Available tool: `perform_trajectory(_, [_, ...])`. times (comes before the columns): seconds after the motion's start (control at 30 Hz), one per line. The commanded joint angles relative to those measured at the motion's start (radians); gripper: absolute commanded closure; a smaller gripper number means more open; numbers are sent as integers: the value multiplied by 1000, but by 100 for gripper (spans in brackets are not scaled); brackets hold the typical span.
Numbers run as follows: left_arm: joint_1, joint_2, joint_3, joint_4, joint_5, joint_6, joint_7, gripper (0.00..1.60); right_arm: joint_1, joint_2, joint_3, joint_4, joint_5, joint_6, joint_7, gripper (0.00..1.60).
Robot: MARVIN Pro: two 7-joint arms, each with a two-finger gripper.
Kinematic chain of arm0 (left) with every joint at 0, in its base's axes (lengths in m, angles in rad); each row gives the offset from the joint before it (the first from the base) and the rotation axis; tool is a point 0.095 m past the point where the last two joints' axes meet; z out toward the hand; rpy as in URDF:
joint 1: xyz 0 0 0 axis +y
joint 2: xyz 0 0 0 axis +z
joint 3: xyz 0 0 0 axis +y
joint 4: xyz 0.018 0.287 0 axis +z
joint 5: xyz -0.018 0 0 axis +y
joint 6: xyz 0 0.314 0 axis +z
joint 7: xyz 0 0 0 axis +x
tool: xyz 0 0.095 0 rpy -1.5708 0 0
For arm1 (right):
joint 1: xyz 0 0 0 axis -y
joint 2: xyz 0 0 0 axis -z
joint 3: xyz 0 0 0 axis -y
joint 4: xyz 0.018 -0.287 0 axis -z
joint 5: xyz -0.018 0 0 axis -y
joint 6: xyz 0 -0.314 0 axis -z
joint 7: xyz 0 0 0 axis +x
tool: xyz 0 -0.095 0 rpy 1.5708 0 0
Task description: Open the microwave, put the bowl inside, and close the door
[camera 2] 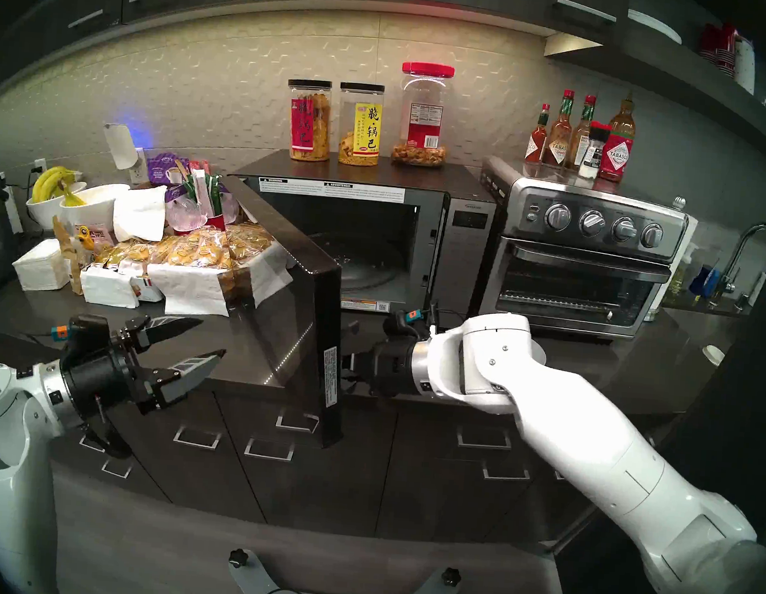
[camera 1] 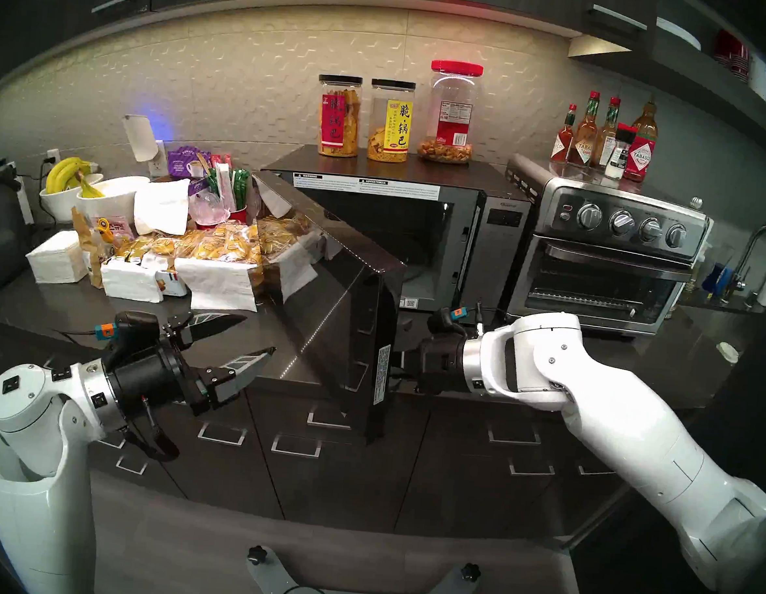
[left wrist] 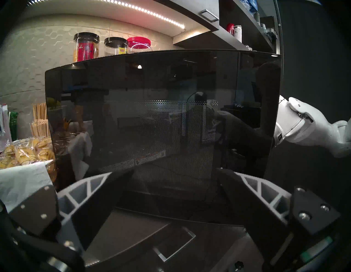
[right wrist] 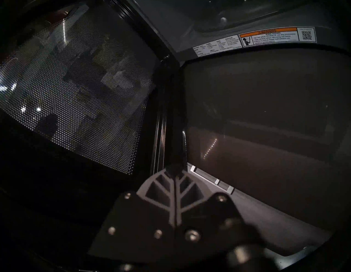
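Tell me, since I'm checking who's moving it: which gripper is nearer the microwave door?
Right. The right gripper sits shut at the door's inner free edge; the left gripper hangs open, apart from its outer glass.

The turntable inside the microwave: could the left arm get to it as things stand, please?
Probably not: the open door stands between the left gripper and the turntable.

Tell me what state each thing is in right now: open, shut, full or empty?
Microwave: open, no bowl seen inside.
Door: swung about halfway out.
Left gripper: open, empty.
Right gripper: shut, at the door's inner side.
Toaster oven: shut.
Red-lidded jar: nearly empty.
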Motion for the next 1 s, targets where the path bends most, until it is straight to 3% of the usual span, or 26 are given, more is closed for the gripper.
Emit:
perform_trajectory(0.0, [-2,1,2,-12,-2,2,-2,0,-7,-34,-16,-38,25,-2,-12,160])
perform_trajectory(0.97, [-4,-1,1,-12,0,3,-5,0,-21,-88,-102,-110,42,-22,-94,160])
